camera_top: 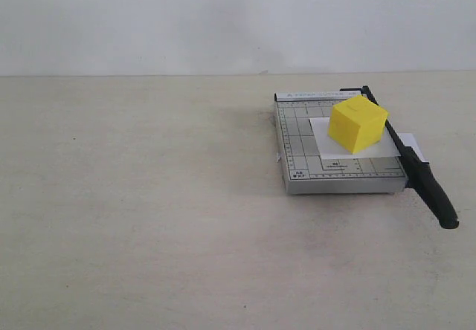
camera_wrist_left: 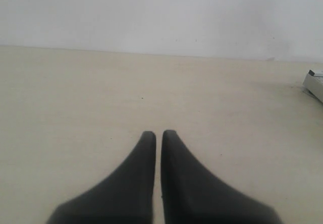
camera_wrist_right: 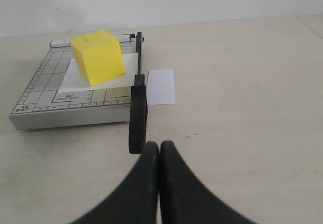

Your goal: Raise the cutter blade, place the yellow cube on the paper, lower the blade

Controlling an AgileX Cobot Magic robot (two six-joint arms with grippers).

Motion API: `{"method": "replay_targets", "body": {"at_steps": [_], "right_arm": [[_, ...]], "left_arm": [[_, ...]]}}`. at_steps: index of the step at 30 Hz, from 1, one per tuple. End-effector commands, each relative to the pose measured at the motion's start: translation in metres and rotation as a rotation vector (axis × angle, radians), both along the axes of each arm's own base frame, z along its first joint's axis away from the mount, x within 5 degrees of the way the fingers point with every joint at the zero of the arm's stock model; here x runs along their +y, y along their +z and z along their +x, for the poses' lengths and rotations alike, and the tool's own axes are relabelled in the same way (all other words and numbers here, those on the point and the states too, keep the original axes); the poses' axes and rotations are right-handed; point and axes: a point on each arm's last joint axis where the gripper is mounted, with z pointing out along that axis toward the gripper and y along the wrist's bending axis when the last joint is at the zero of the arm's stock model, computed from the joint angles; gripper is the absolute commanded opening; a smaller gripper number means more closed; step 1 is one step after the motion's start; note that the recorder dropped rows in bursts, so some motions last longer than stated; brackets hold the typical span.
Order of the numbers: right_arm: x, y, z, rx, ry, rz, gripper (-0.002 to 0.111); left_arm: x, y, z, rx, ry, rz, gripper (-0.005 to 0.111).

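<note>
Right gripper (camera_wrist_right: 160, 146) hangs just short of the cutter base (camera_wrist_right: 60, 108), jaws together, empty. Left gripper (camera_wrist_left: 158, 133) is the same, well apart from the base. The cutter blade (camera_wrist_right: 137, 118) lies flat along the base's edge, across the paper (camera_wrist_right: 75, 80). The yellow cube (camera_wrist_right: 97, 56) sits on the paper atop the base, presumably pinning it. I judge nothing is left to grasp.

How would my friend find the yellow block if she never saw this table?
Find the grey paper cutter on the beige table. A white paper lies on it, and the yellow cube sits on that, the only bright, boxy thing there.
</note>
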Motion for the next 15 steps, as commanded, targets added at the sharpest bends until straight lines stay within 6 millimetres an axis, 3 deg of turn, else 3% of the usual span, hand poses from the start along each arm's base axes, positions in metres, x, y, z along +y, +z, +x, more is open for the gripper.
{"method": "replay_targets", "body": {"at_steps": [1, 15], "right_arm": [[-0.0023, 0.0003, -0.0003, -0.006, -0.017, -0.053, 0.0], [-0.0044, 0.0007, -0.0003, -0.009, -0.032, -0.108, 0.0]], "left_arm": [[-0.0001, -0.0008, -0.0001, -0.003, -0.002, -0.002, 0.004], [-0.0001, -0.0008, -0.0001, -0.003, -0.002, -0.002, 0.004]]}}
